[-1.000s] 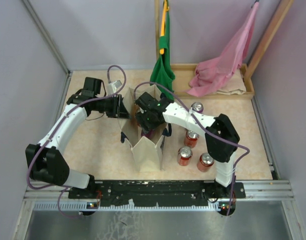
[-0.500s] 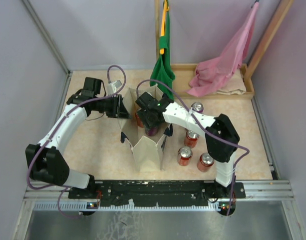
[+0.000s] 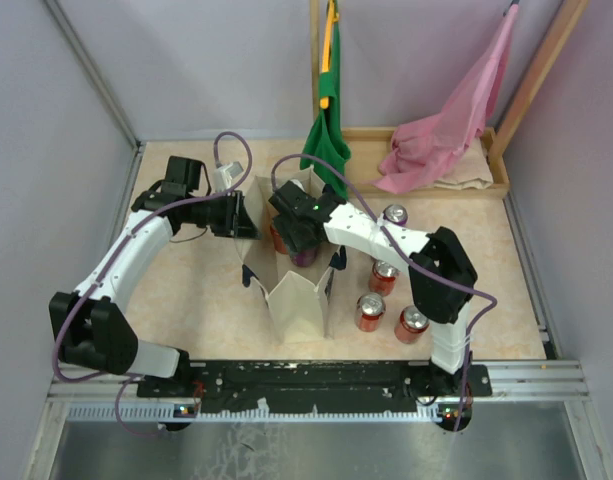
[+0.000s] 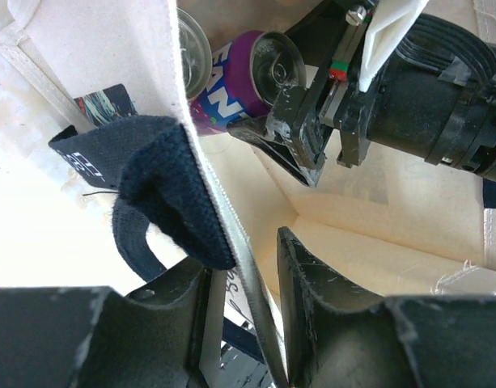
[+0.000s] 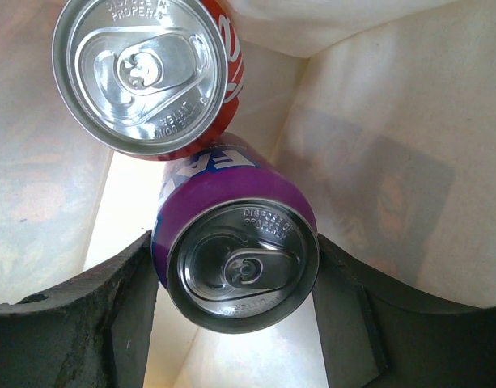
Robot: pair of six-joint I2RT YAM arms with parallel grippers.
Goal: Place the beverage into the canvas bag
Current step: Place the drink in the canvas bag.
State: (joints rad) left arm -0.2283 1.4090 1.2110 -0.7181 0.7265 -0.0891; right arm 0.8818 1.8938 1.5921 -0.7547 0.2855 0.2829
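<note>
purple soda can (image 5: 231,194) sits clamped in the right claw (image 5: 235,301), pointing down inside the canvas bag (image 3: 298,300); left claw (image 4: 243,315) pinches its left rim.

Purple can (image 5: 241,271): base unseen.

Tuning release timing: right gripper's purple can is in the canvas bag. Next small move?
Probably open the right gripper: its purple can is down inside the canvas bag beside the red can, and the left gripper holds the wall open.
</note>
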